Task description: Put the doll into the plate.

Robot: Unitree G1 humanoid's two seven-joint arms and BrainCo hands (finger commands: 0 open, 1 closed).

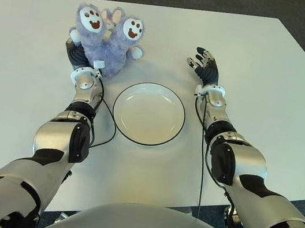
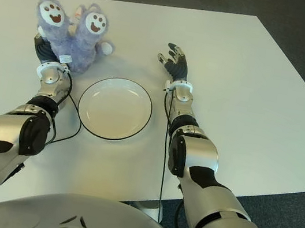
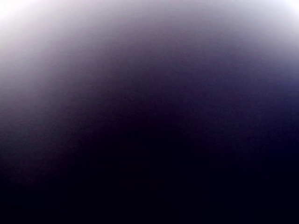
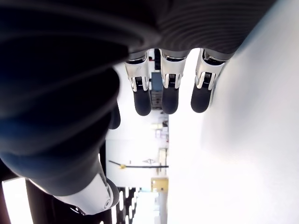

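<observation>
Doll [image 1: 107,39]: gripped by left hand [image 1: 79,55] fingers, beyond plate [image 1: 148,113], upside down.
Right hand [image 1: 205,69]: fingers spread, empty, beside plate.
Advice: doll should be carried over plate centre, lowered, then released.

The doll [image 1: 107,39] hides the left hand's fingers.

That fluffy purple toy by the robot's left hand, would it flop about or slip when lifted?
The doll looks plush, so probably soft, light and squashy. Its limbs may flop. Its fuzzy fur likely grips rather than slips in the left hand. A drop onto the plate probably would not hurt it.
</observation>
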